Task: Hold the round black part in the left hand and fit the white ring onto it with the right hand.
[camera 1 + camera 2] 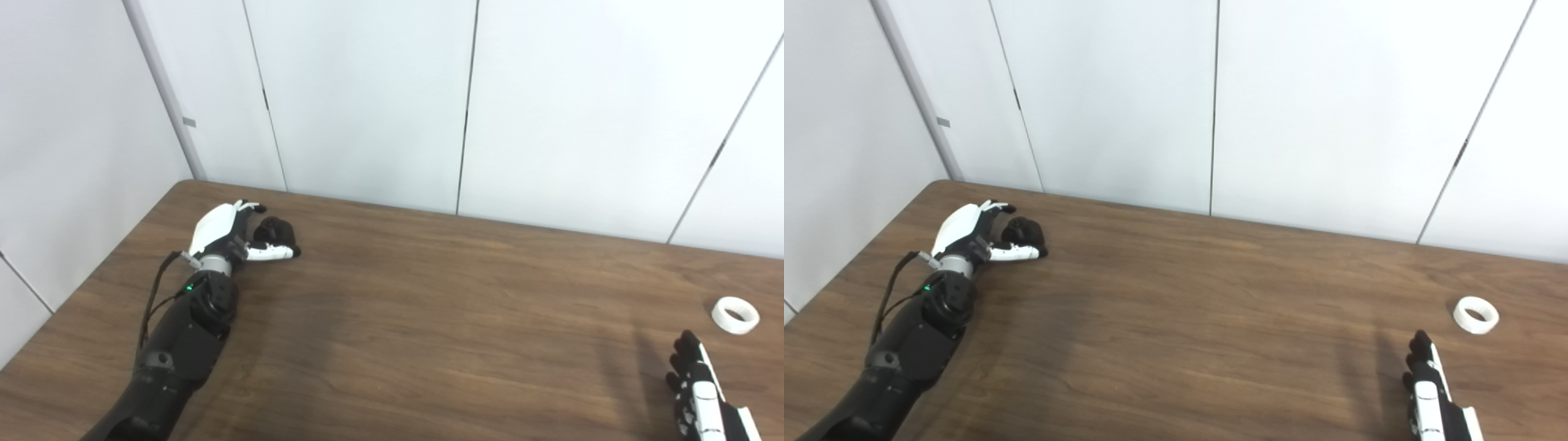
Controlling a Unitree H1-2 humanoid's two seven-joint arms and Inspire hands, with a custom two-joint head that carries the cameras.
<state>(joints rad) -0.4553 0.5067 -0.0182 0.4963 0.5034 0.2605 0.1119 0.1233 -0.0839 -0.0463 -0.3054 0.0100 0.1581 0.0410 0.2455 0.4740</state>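
The round black part lies on the brown table at the far left. My left hand lies on the table around it. Its thumb stretches along the near side of the part and its fingers curl behind the far side. The hand looks open, not closed tight on the part. The white ring lies flat on the table at the far right. My right hand comes in at the bottom right corner, fingers straight and apart, empty, a short way in front of the ring.
White wall panels stand right behind the table's far edge. The table's left edge runs close by my left arm.
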